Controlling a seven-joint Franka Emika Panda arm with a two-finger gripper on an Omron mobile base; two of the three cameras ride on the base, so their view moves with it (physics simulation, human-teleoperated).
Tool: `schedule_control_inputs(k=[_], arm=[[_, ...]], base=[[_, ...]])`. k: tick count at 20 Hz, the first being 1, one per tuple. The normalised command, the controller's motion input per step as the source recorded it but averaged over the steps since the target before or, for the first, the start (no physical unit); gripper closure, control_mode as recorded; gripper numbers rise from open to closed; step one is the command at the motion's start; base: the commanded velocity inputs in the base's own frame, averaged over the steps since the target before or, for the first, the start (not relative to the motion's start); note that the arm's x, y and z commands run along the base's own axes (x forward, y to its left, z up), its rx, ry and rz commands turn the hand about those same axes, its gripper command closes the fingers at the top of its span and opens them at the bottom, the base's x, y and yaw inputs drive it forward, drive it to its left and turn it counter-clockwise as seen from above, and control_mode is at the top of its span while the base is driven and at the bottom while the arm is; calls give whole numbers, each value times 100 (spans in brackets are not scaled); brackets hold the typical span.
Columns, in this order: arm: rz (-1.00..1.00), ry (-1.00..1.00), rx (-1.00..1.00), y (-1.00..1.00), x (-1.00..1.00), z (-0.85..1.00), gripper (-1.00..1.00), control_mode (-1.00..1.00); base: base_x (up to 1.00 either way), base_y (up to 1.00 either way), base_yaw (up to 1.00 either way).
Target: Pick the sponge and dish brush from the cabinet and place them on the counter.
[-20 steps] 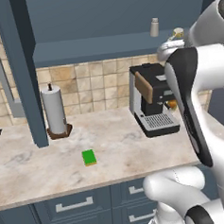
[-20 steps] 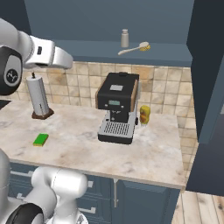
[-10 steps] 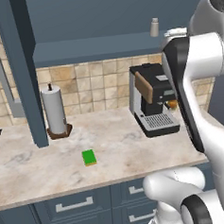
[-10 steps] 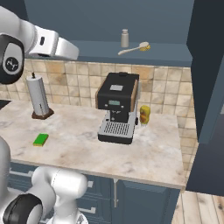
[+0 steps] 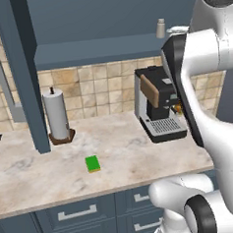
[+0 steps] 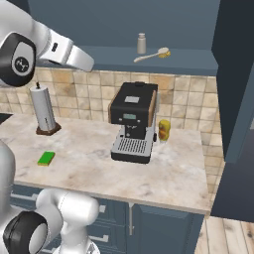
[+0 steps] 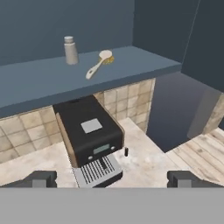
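The green sponge (image 5: 92, 163) (image 6: 46, 158) lies flat on the beige counter (image 5: 125, 150) (image 6: 89, 166), left of the middle. The dish brush (image 6: 151, 54) (image 7: 99, 62) lies on the open cabinet's bottom shelf (image 6: 173, 65) (image 7: 48, 81), with its tan head to the right. My gripper (image 7: 111, 178) is open with nothing between its fingertips. It hovers high above the counter, some way in front of the shelf, and looks towards the brush.
A grey shaker (image 6: 142, 43) (image 7: 70, 50) stands on the shelf just left of the brush. Under the shelf sits a black coffee machine (image 5: 159, 105) (image 6: 133, 121) (image 7: 89, 135) with a yellow glass (image 6: 164, 130) beside it. A paper towel holder (image 5: 57, 115) stands at the left. Open cabinet doors (image 5: 17, 71) (image 6: 235, 74) flank the shelf.
My arm has swung upward and a little to the right, towards the shelf. The sponge, the brush and the shaker have stayed put. The gripper stays open.
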Motion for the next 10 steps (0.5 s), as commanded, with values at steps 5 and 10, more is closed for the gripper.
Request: schedule_control_inputs(k=[5, 10], arm=[[-6, -5, 12, -6, 31, -5, -100, -100], [-1, -8, 5, -1, 3, 1, -100, -100]], base=[[0, 0, 0], [0, 0, 0]])
